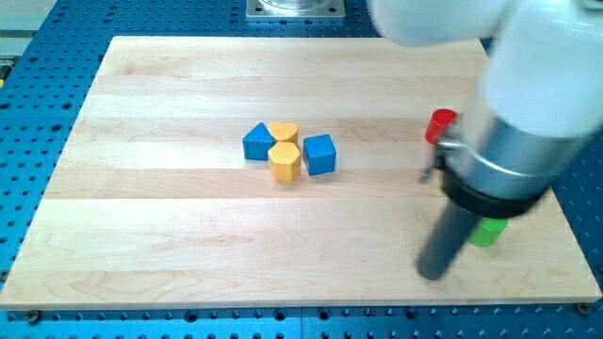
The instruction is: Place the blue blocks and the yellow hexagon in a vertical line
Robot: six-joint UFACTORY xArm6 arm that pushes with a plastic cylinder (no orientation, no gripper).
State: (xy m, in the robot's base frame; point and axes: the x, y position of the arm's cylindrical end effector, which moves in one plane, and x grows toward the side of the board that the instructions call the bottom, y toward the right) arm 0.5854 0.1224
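Standing off at the view's lower right, my tip (pixel 432 273) touches no block; this rod end effector holds nothing.
Green block (pixel 489 232) sits just behind; far left, yellow hexagon block (pixel 285 161) packed between blue triangular block (pixel 256 142) and blue cube (pixel 319 154), yellow heart block (pixel 283 133) touching; any shove risks dragging neighbours across the wooden surface (pixel 188 235).

Open board (pixel 170 226) lies only in front of the yellow hexagon (pixel 285 161), hemmed by blue blocks (pixel 319 153) (pixel 256 142) on both sides and a yellow heart (pixel 283 132) above.

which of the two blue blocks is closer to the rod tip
The blue cube, at the cluster's right end, is closer to my tip; the other blue block sits left of the yellow hexagon.
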